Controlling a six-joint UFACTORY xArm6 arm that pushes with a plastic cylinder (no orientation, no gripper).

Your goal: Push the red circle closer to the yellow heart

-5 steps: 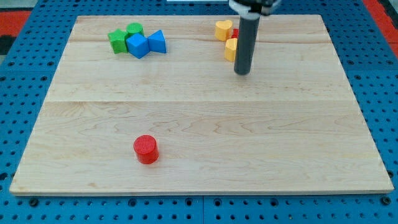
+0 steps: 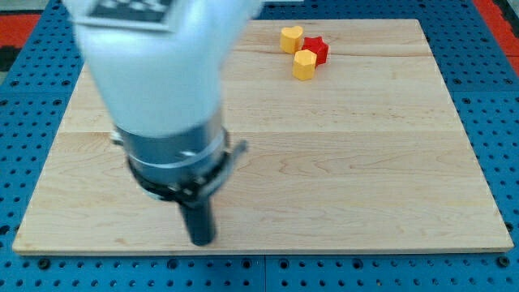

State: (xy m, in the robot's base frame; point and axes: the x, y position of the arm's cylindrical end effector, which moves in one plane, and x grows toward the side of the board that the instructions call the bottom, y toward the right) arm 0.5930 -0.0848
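Observation:
The yellow heart [image 2: 291, 38] lies near the view's top edge of the wooden board [image 2: 365, 162], right of centre. My tip [image 2: 200, 241] is down near the board's bottom edge, left of centre, far from the heart. The red circle does not show; the arm's big white and grey body [image 2: 166, 97] covers the board's left part.
A red star-like block [image 2: 318, 49] lies just right of the heart. A second yellow block [image 2: 304, 65] lies below it, touching the red one. The blue perforated table [image 2: 503, 122] surrounds the board.
The arm has swept from beside the yellow blocks at the top down to the bottom left. It now hides the red circle and the green and blue blocks. The red star has come into view.

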